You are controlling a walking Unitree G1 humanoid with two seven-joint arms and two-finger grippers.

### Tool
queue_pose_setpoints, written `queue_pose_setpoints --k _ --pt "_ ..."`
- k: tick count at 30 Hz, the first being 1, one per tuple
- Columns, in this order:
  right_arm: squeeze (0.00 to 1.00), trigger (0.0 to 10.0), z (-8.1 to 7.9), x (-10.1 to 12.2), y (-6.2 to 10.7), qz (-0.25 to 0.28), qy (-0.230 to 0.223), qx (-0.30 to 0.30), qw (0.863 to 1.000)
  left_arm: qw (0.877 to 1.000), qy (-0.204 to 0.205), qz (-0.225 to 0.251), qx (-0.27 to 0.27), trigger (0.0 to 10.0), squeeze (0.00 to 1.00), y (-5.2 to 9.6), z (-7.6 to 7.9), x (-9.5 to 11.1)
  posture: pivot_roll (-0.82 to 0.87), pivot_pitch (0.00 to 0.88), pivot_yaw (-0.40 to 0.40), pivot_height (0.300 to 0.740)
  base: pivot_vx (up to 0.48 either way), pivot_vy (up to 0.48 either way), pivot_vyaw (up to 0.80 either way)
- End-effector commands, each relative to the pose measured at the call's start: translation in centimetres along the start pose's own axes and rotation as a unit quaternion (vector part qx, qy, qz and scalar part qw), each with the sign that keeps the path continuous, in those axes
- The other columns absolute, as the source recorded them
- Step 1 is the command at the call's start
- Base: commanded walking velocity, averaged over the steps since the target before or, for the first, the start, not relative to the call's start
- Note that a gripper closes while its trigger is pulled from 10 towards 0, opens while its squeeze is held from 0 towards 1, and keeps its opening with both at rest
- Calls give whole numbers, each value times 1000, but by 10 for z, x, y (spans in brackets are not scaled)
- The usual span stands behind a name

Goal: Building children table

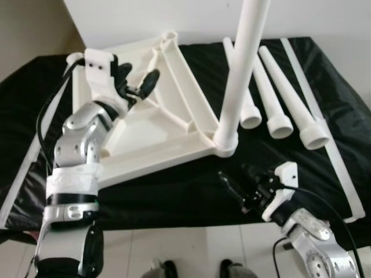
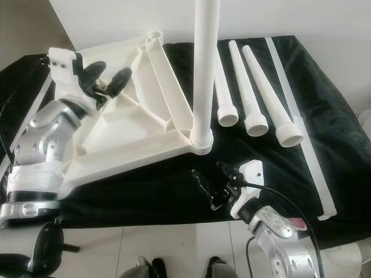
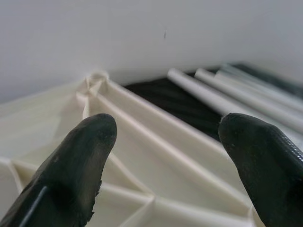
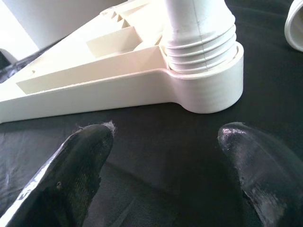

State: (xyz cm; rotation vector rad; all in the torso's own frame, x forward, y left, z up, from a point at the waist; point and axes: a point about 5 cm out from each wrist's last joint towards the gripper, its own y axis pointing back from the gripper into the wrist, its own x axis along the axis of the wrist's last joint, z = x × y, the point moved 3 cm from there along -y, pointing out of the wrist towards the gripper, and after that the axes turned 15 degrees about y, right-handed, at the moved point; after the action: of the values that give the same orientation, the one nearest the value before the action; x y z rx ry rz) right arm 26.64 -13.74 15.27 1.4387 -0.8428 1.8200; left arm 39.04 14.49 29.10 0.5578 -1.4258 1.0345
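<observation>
A white ribbed tabletop (image 1: pixel 156 116) lies upside down on a black cloth (image 1: pixel 174 185), filling the left and centre of the head views. At its near right corner, just right of centre in the left eye view, 1 white leg (image 1: pixel 240 75) stands upright in a round socket (image 4: pixel 208 80); the right wrist view shows the leg's ringed base seated in that socket. In the upper right of the head views, 3 loose legs (image 1: pixel 272 92) lie side by side on the cloth, wide open ends toward the camera. Just right of them a long thin white strip (image 1: pixel 324 116) runs from the top toward the lower right. A similar white strip (image 2: pixel 40 98) lies along the tabletop's left edge.

The left gripper (image 1: pixel 136 81) sits in the upper left of the left eye view, above the tabletop's ribs, its 2 black fingers spread apart with nothing between them. The left wrist view shows the ribs and a far corner of the tabletop beyond the parted fingertips (image 3: pixel 80 156).

The right gripper (image 1: pixel 237 185) is at the lower right of the left eye view, low over the cloth and near the socket corner without touching it. Its fingers are also apart and hold nothing.

Tiled floor (image 1: pixel 191 249) and dark shoes (image 1: pixel 168 269) show at the bottom edge.
</observation>
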Motion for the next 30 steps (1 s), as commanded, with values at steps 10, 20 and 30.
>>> queue_pose_setpoints --k 10,20,30 --pt "0 10000 2 -4 0 -2 -9 -11 1000 994 -23 -67 82 10000 0 11 -34 -26 -137 177 107 740 0 0 0" --pt "0 10000 2 -4 0 -1 -10 -13 1000 994 -26 -63 82 10000 0 10 -36 -25 -135 183 107 740 0 0 0" --pt "0 10000 3 -4 0 -1 -10 -15 1000 994 -26 -64 86 10000 0 10 -39 -26 -134 182 105 740 0 0 0"
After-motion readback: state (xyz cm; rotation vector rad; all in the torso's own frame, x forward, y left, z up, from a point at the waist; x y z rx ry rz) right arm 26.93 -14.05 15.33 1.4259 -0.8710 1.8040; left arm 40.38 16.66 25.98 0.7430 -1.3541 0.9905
